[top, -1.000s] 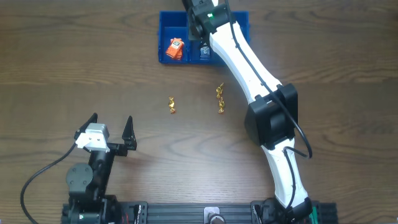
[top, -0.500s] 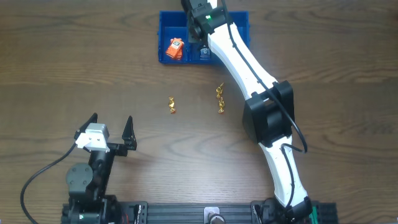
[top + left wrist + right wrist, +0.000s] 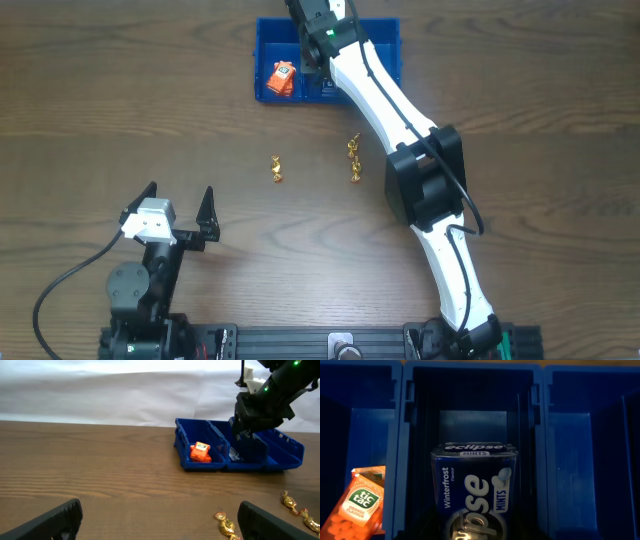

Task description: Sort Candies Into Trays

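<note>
Dark mint tin [image 3: 475,495] in blue tray's [image 3: 541,460] middle bin (orange box [image 3: 362,500] next door).

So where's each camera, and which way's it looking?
Top view: above the table, looking down on the left end effector, open, and the right arm.
Left wrist view: low by the table, facing the blue tray; own fingers frame it.
Right wrist view: above the tray's middle compartment, looking down at the mint box.
Shared by all three: the orange candy box.
</note>
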Robot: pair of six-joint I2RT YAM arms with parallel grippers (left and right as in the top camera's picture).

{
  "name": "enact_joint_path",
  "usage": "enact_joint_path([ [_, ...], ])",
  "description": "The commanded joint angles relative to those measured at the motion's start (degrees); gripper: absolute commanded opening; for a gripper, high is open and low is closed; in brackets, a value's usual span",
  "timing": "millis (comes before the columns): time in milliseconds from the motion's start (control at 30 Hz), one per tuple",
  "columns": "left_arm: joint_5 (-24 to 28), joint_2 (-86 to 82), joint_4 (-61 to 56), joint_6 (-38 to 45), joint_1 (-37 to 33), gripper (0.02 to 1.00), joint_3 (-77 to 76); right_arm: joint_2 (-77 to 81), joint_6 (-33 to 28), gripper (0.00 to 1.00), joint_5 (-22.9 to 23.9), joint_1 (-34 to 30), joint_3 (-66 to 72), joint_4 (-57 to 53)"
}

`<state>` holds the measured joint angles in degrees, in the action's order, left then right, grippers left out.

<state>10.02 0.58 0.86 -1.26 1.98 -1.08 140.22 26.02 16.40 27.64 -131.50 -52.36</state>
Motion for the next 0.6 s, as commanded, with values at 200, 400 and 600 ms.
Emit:
enact_joint_path([
  [200,1.42,-0.37,2.56,0.44,-0.24,0.998,0.81,-0.13,-0.61,0.209,0.42,-0.39,-0.09,1.14],
  [400,1.42,-0.37,2.56,0.44,-0.24,0.998,0.81,-0.13,-0.61,0.766,0.44,-0.39,-0.09,1.14],
  [600,1.42,-0.37,2.56,0.44,-0.24,0.998,0.81,-0.17,-0.68,1.000,0.66,-0.42,-0.33,1.53],
])
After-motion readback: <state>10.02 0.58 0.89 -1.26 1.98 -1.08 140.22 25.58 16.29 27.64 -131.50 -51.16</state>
